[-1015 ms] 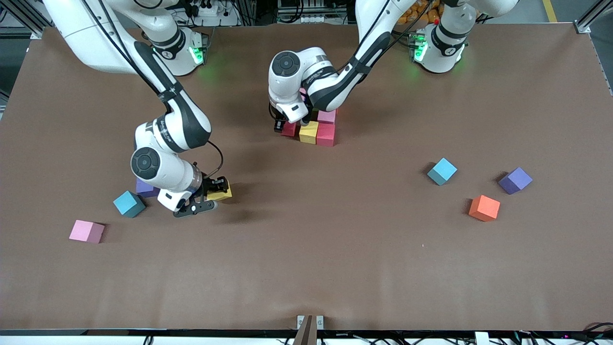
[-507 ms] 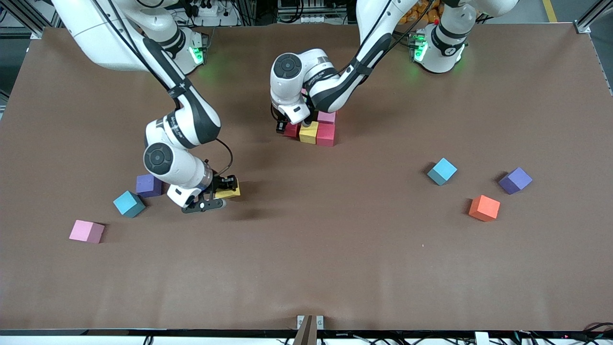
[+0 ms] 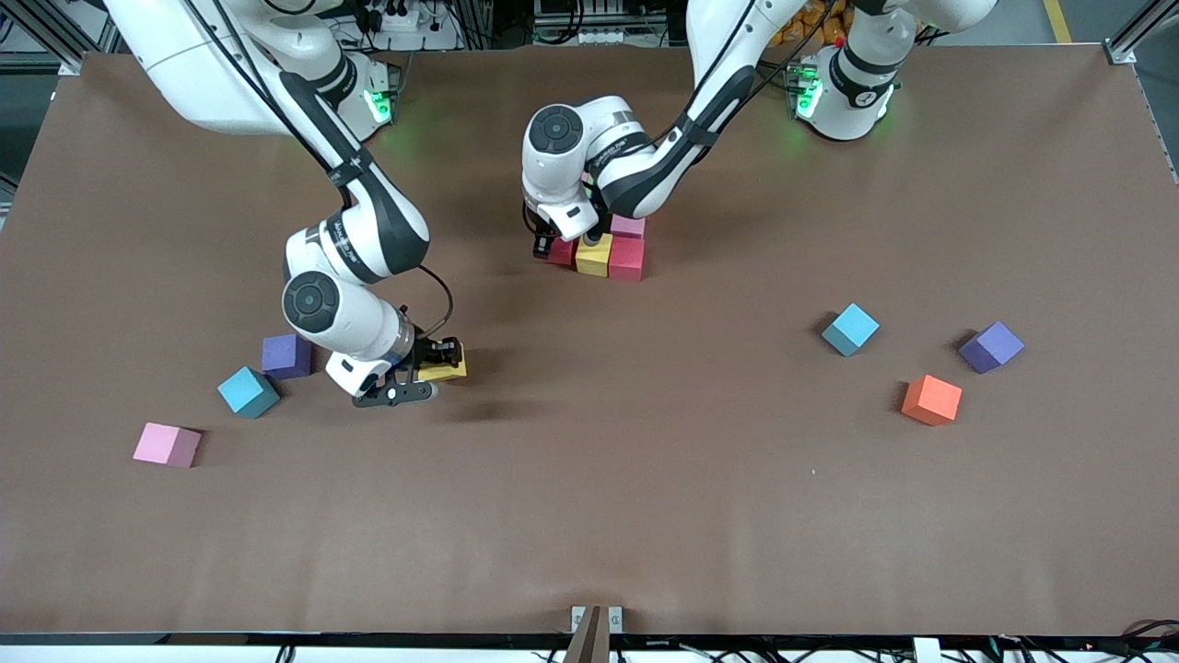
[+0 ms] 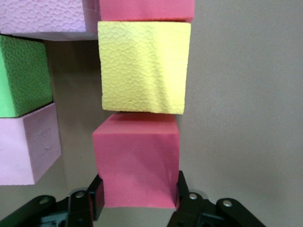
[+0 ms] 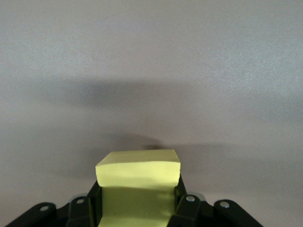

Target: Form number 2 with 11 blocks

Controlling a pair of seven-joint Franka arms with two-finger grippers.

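Note:
My left gripper [image 3: 551, 247] [image 4: 137, 201] is shut on a red block [image 3: 559, 250] [image 4: 137, 161], low at the table. That block ends a row with a yellow block [image 3: 594, 255] [image 4: 142, 66] and a second red one [image 3: 626, 259]. A pink block [image 3: 628, 226] lies against that row, farther from the front camera. In the left wrist view a green block [image 4: 23, 75] and another pink block [image 4: 28, 142] lie beside the row. My right gripper [image 3: 431, 366] [image 5: 138, 201] is shut on a second yellow block [image 3: 444, 366] [image 5: 138, 182], a little above the table.
Toward the right arm's end lie a purple block [image 3: 285, 355], a sky-blue block [image 3: 248, 391] and a pink block [image 3: 166, 445]. Toward the left arm's end lie a sky-blue block [image 3: 849, 329], a purple block [image 3: 990, 346] and an orange block [image 3: 931, 400].
My right arm has carried the yellow block away from the purple and sky-blue blocks, toward the table's middle. My left gripper has stayed on the red block.

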